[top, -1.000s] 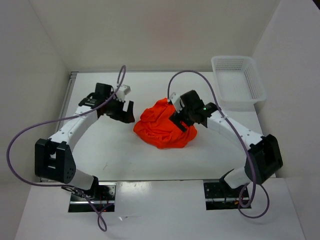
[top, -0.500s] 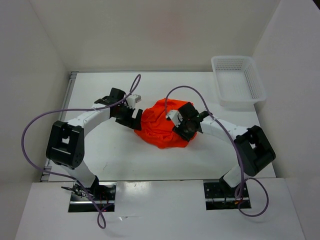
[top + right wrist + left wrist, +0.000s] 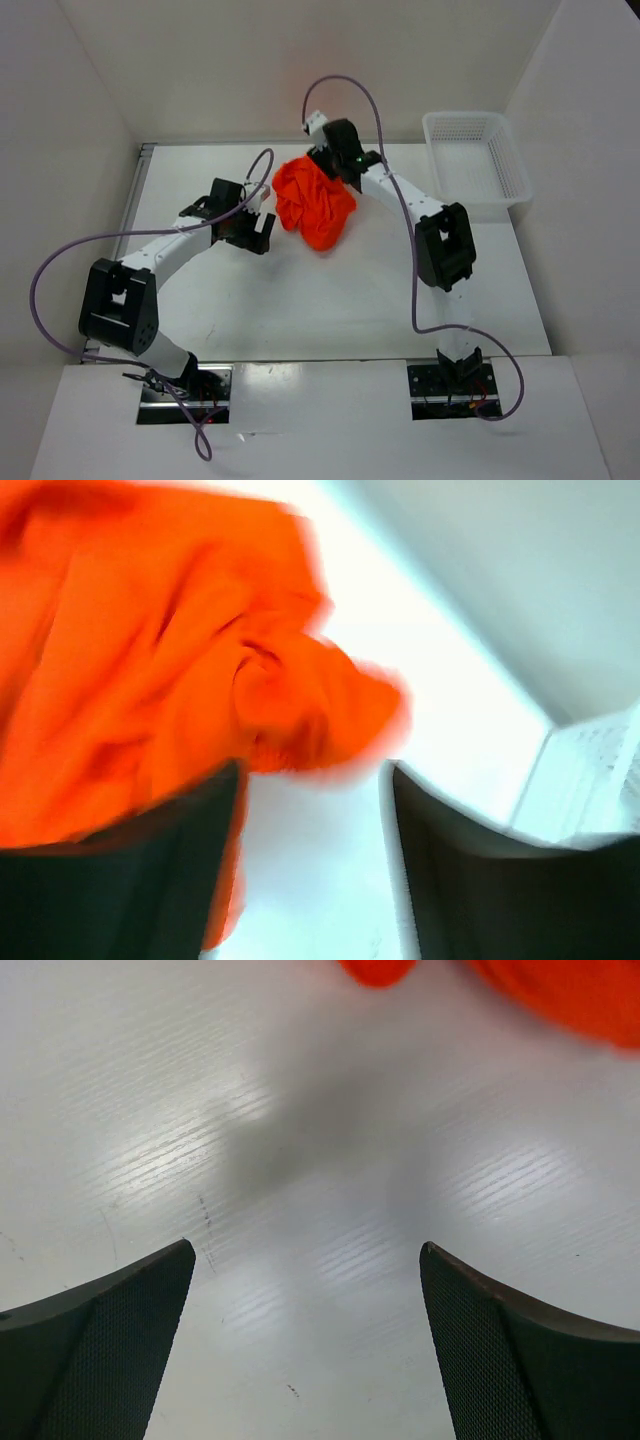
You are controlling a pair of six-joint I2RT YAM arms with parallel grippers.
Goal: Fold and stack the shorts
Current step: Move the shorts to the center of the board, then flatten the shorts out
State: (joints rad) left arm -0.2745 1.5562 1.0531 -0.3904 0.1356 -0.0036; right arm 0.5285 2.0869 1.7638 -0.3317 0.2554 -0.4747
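The right gripper (image 3: 315,776) is out over the far middle of the table (image 3: 300,300), and the orange shorts (image 3: 315,205), just let go by it, are below it in a crumpled bundle. Their lower end trails toward the centre of the tabletop. I can't tell from above whether that end rests on the surface or floats just over it.

The wrist camera on that side is badly blurred. Even so, it shows the two dark fingers partway closed, with a wad of orange cloth bunched at their tips and draped over the left one. I'd say those jaws are opening and letting go of the shorts.

The left gripper (image 3: 305,1252) sits low over bare table just beside the bundle, on its left. Its jaws are spread wide with nothing between them, and only a sliver of orange shows at the top of its view.

The white mesh basket (image 3: 465,117) stands off in the far right corner, well apart from all this.

To my eye the folding proper hasn't begun. This looks like the shaking-out stage, where the heap gets raised so that it can be opened up.

What seems needed next is for the free left hand to catch a hem or a waistband corner and the right hand to catch the one opposite. The two could then draw the garment taut and lay it flat. The cloth is soft and wadded, so picking out a single layer rather than a clump will be the fiddly part
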